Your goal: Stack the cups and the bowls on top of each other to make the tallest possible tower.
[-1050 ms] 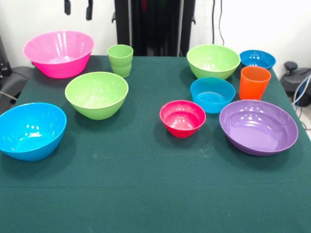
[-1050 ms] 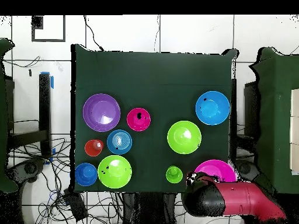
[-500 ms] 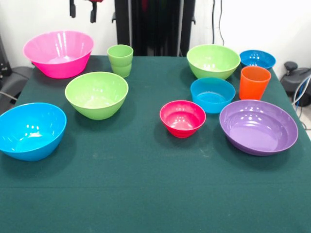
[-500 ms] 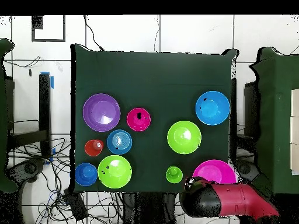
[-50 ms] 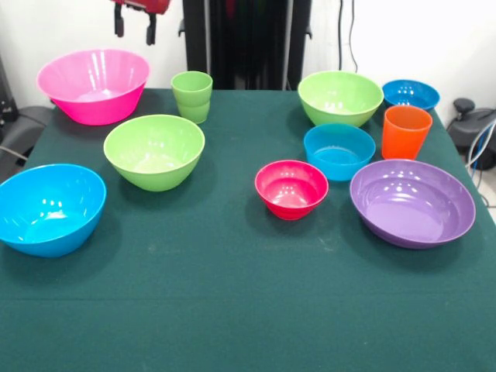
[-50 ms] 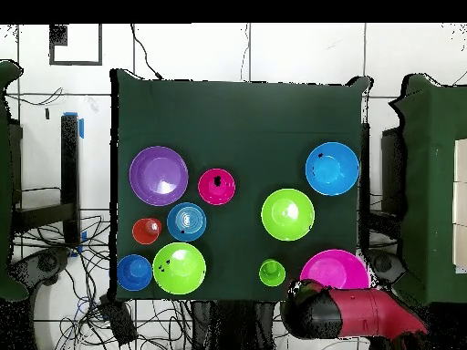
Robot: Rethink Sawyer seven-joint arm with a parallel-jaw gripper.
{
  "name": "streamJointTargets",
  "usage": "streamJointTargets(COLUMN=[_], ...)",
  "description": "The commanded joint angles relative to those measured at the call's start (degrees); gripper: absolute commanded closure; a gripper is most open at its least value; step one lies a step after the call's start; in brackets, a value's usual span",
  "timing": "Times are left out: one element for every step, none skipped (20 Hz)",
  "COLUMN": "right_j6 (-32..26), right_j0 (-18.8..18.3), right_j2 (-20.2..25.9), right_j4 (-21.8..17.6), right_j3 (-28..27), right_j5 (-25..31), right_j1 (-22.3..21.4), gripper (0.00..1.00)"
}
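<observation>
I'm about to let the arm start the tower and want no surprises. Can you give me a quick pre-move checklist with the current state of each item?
1. Gripper open and empty, above the pink bowl: ok.
2. All pieces upright: ok.
3. Light green cup stands apart from the pink bowl: ok.
4. Orange cup close to the purple bowl; touching: cannot tell.
5. Table centre free for building: ok.

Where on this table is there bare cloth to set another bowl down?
The widest bare stretch is the near strip of the table, in front of the big blue bowl and purple bowl. A narrower lane runs up the middle between the light green cup and the far lime bowl. The orange cup side is crowded.
</observation>
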Motion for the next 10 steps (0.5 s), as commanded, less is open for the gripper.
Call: streamJointTargets(right_j6=[9.3, 9.1, 8.8, 8.7, 8.7, 8.6, 8.3, 8.1, 7.8, 7.6], right_j0=[4.2, 4.4, 4.6, 4.9, 5.1, 5.3, 5.4, 5.5, 5.5, 5.5], right_j2=[-3.4, -3.7, -3.9, -4.3, -4.6, -4.9, -5.1, -5.3, -5.4, -5.5], right_j4=[-2.6, -2.3, -2.0, -1.7, -1.5, -1.3, -1.1, -0.9, -0.8, -0.7], right_j3=[-4.4, -4.7, -5.0, -5.4, -5.6, -5.8, -6.1, -6.3, -6.4, -6.4], right_j5=[-6.2, -6.5, -6.7, -7.2, -7.6, -8.0, -8.3, -8.7, -9.0, -9.4], right_j1=[6.0, 6.3, 6.7, 7.3, 7.7, 8.2, 8.6, 9.0, 9.3, 9.6], gripper=[0.0, 0.0, 0.0, 0.0, 0.0, 0.0, 0.0, 0.0, 0.0, 0.0])
